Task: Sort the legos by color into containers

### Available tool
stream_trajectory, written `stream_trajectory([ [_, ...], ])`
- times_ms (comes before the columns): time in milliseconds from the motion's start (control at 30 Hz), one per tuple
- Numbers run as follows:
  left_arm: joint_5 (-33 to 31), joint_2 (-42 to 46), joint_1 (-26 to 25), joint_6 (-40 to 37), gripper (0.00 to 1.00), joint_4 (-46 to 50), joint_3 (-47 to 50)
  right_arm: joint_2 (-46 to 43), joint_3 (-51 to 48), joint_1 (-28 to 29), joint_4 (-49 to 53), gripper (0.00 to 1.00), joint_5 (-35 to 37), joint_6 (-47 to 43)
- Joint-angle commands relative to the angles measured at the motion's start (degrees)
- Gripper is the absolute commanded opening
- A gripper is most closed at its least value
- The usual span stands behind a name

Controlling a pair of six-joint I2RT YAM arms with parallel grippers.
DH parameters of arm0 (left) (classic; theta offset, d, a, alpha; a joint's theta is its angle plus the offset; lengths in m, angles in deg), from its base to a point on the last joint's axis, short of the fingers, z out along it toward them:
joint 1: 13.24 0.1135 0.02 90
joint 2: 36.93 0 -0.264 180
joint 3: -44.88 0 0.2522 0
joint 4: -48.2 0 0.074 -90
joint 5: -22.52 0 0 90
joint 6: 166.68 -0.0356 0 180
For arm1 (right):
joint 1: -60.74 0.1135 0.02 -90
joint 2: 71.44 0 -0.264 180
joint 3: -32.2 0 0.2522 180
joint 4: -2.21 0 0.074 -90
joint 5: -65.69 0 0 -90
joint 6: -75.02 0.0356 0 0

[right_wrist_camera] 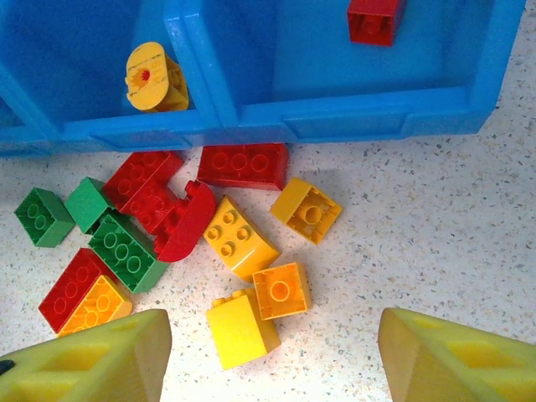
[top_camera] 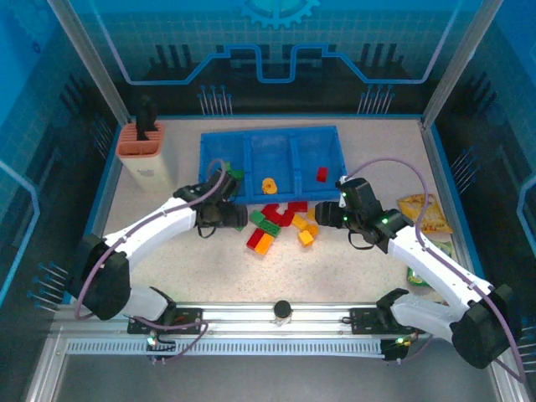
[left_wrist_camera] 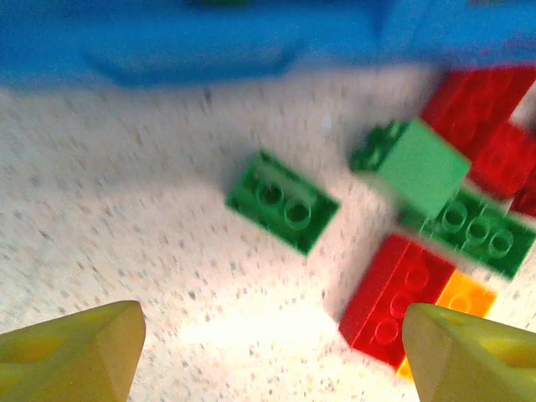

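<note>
1. Legos (top_camera: pixel 280 222) mostly sit in a loose pile on the speckled table (top_camera: pixel 218 260), right in front of the blue tray (top_camera: pixel 268 132). Red, green, orange and yellow are all mixed up.
2. Some pieces are already in the tray: green ones in the left compartment, a round yellow piece (right_wrist_camera: pixel 155 77) in the middle compartment and a red brick (right_wrist_camera: pixel 374 18) in the right one.
3. A green brick (left_wrist_camera: pixel 282 201) lies by itself on the table, a bit apart from the pile. The left wrist view is pretty blurry though.
4. The left gripper (left_wrist_camera: pixel 270 322) is spread wide with nothing between its yellow fingers (left_wrist_camera: pixel 71 356), over bare table near that green brick.
5. The right gripper (right_wrist_camera: pixel 274 322) is parted too and holds nothing. A yellow brick (right_wrist_camera: pixel 241 327) and an orange brick (right_wrist_camera: pixel 280 289) lie touching just ahead of it.
6. Further out, an orange-and-cream holder (top_camera: pixel 142 151) stands at the far left and a snack packet (top_camera: pixel 423 213) lies at the right.
</note>
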State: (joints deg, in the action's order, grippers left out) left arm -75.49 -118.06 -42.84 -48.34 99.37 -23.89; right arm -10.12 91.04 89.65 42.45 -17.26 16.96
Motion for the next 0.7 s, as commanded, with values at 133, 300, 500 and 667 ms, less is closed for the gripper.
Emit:
stream_trajectory([
  [133, 3.7, -6.3, -0.4, 0.4, 0.83, -3.4, -0.9, -0.3, -0.9, -0.2, -0.5, 0.68, -0.6, 0.8],
  [300, 3.1, -13.7, -0.4, -1.3, 0.83, -4.8, -3.5, -3.0, -2.0, -0.4, 1.4, 0.68, 0.9, 0.6],
  [500, -0.1, -18.3, -0.4, -2.4, 0.83, -3.4, -5.9, -6.7, -4.5, -2.2, 2.5, 0.69, 0.5, 0.4],
  [667, -0.3, -19.9, -0.1, -3.1, 0.83, -4.1, -6.4, -8.0, -6.6, -3.3, 1.8, 0.69, -0.5, 0.9],
])
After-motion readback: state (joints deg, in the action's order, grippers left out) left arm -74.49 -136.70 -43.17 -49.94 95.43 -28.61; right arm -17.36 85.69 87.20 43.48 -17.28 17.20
